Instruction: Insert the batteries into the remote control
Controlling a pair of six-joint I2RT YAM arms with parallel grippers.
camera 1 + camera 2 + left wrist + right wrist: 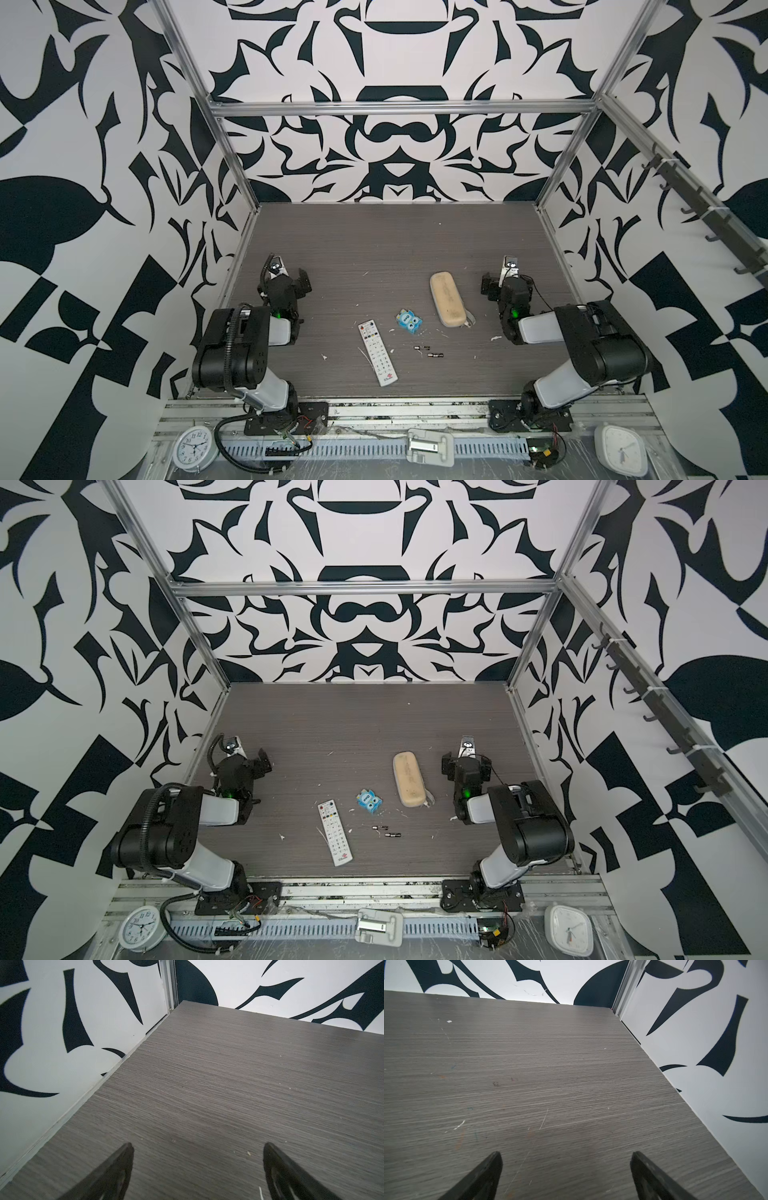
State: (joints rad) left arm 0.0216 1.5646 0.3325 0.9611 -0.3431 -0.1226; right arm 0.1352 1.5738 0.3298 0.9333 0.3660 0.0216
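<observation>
The white remote control (377, 352) (335, 832) lies buttons up at the front middle of the table, with its red button at the far end. Two small dark batteries (420, 348) (435, 355) lie just right of it, also seen in a top view (380, 828) (392, 835). My left gripper (286, 277) (198, 1145) hovers open at the left, far from them and facing the back corner. At the right, my right gripper (508, 283) (566, 1153) is open too. Both wrist views show only bare table between the fingers.
A tan oblong case (446, 299) lies left of the right gripper. A small blue block with eyes (409, 322) sits between the case and the remote. White scraps (495, 338) dot the table. Patterned walls close in three sides. Two clocks (193, 446) (621, 451) stand by the front rail.
</observation>
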